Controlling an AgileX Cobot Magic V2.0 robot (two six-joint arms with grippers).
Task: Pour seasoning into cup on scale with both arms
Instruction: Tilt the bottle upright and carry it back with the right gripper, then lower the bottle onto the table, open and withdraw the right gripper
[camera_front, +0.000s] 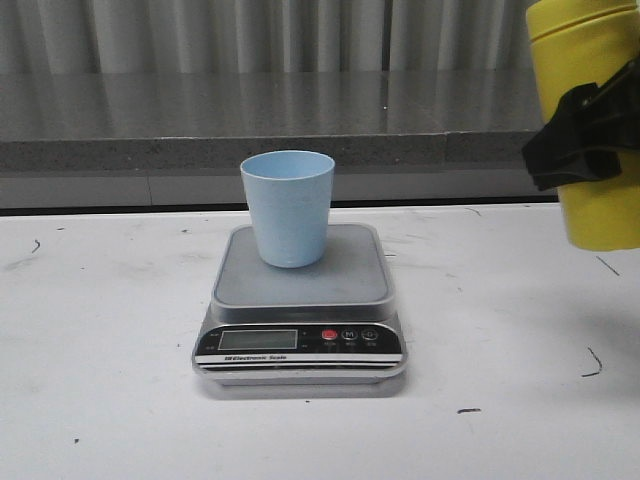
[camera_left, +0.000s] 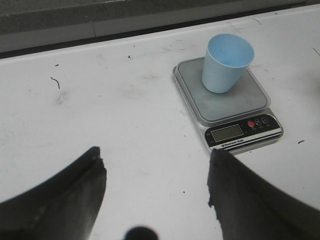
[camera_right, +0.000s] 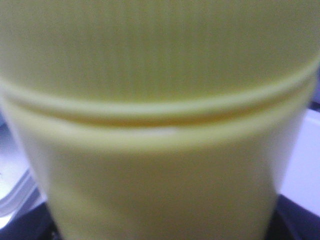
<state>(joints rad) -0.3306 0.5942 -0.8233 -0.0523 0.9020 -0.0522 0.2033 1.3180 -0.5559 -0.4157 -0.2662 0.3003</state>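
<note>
The pale blue cup (camera_front: 288, 206) stands upright on the steel platform of the silver-grey scale (camera_front: 300, 300) at the table's middle. Both also show in the left wrist view: the cup (camera_left: 226, 64) and the scale (camera_left: 227, 107). My right gripper (camera_front: 580, 135) is shut on the yellow seasoning bottle (camera_front: 590, 60), held upright in the air at the far right, above and right of the cup. The bottle (camera_right: 155, 125) fills the right wrist view; its nozzle is out of view. My left gripper (camera_left: 155, 172) is open and empty, over bare table left of the scale.
The white table (camera_front: 100, 330) carries small dark marks. A grey ledge (camera_front: 200, 120) runs along the back behind the table. The scale's display (camera_front: 258, 339) faces the front edge.
</note>
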